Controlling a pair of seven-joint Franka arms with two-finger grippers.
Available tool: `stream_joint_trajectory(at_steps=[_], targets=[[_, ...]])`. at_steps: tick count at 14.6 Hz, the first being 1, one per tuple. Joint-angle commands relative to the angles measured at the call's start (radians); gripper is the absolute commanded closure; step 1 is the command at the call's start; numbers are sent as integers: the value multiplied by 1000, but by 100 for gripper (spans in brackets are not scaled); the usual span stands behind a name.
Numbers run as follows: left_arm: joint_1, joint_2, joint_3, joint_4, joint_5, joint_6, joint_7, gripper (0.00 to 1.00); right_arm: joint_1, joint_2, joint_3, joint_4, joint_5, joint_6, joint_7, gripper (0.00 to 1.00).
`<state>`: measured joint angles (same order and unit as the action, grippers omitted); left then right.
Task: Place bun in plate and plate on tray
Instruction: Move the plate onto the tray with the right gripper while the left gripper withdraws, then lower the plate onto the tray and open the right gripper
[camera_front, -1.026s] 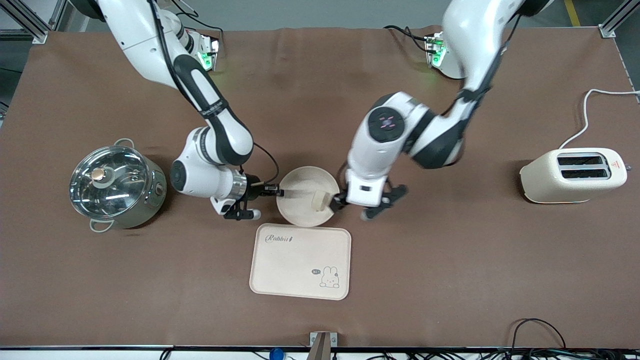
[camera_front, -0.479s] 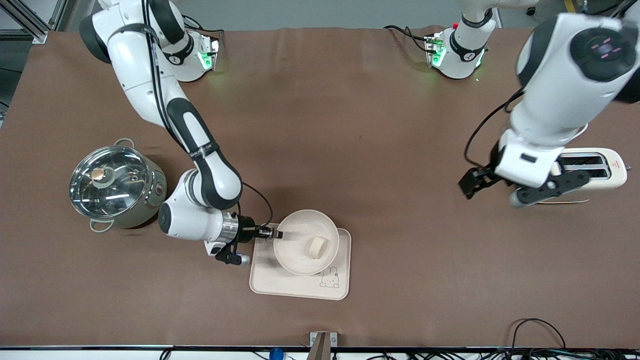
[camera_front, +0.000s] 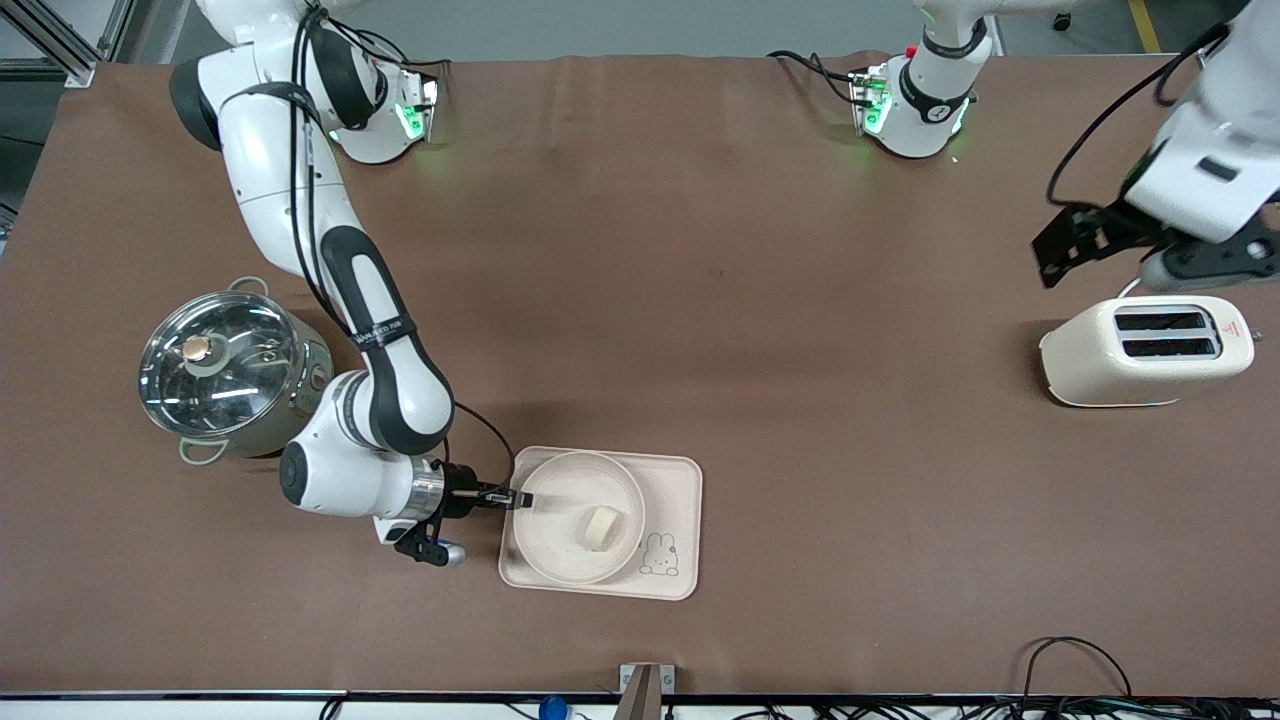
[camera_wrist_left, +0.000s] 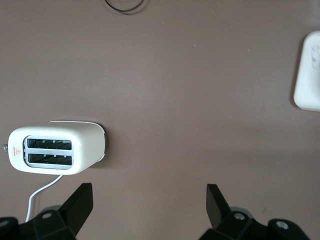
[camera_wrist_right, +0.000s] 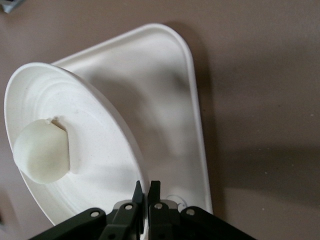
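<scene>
The round cream plate (camera_front: 560, 480) lies over the rectangular tray (camera_front: 675, 500), covering its "Rabbit" lettering; the bunny drawing still shows. The small pale bun (camera_front: 601, 527) sits in the plate. My right gripper (camera_front: 520, 497) is shut on the plate's rim at the end toward the right arm's side. In the right wrist view the gripper (camera_wrist_right: 146, 192) pinches the rim of the plate (camera_wrist_right: 95, 115), which looks tilted over the tray (camera_wrist_right: 165, 100), with the bun (camera_wrist_right: 42, 150) inside. My left gripper (camera_front: 1110, 255) is open and empty, up in the air beside the toaster (camera_front: 1145, 350); it also shows in the left wrist view (camera_wrist_left: 150, 200).
A steel pot (camera_front: 230, 370) with a glass lid stands toward the right arm's end of the table. The cream toaster (camera_wrist_left: 55, 150) with its white cord stands at the left arm's end. Cables lie along the table edge nearest the front camera.
My right gripper has carried the plate with the bun from the bare table onto the tray. My left arm has drawn away from the plate and risen near the toaster.
</scene>
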<state>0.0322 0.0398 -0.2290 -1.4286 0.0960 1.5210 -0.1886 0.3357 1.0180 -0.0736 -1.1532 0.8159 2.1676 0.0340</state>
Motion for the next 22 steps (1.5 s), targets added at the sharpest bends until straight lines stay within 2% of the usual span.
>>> stream_joint_trajectory(at_steps=[1,4,7,8,9,11,13,14,16,19,22], targets=[[29,-92,40,-88,-56,-19,116,0,8,37,1,52,-20,6,33,100],[34,-153,57,-156,-97,-57,121,0,13,43,1,53,-20,21,33,100],[35,-161,56,-168,-104,-73,124,0,20,57,3,55,-18,52,35,99],[35,-159,54,-168,-104,-73,123,0,28,56,3,53,-18,54,58,88],[35,-159,54,-167,-104,-71,124,0,31,54,1,55,-20,54,99,65],[35,-159,48,-159,-102,-70,124,0,32,33,5,47,-20,43,124,30],[34,-158,46,-158,-101,-62,123,0,35,-41,5,20,-21,-7,129,17],[32,-156,45,-158,-99,-59,123,0,32,-82,5,0,-23,-64,132,14],[34,-153,46,-156,-98,-58,123,0,34,-180,-3,-69,-43,-107,148,0],[35,-152,46,-155,-96,-58,123,0,34,-278,-14,-112,-142,-129,155,0],[37,-150,48,-155,-98,-58,123,0,34,-375,-25,-114,-329,-230,250,0]])
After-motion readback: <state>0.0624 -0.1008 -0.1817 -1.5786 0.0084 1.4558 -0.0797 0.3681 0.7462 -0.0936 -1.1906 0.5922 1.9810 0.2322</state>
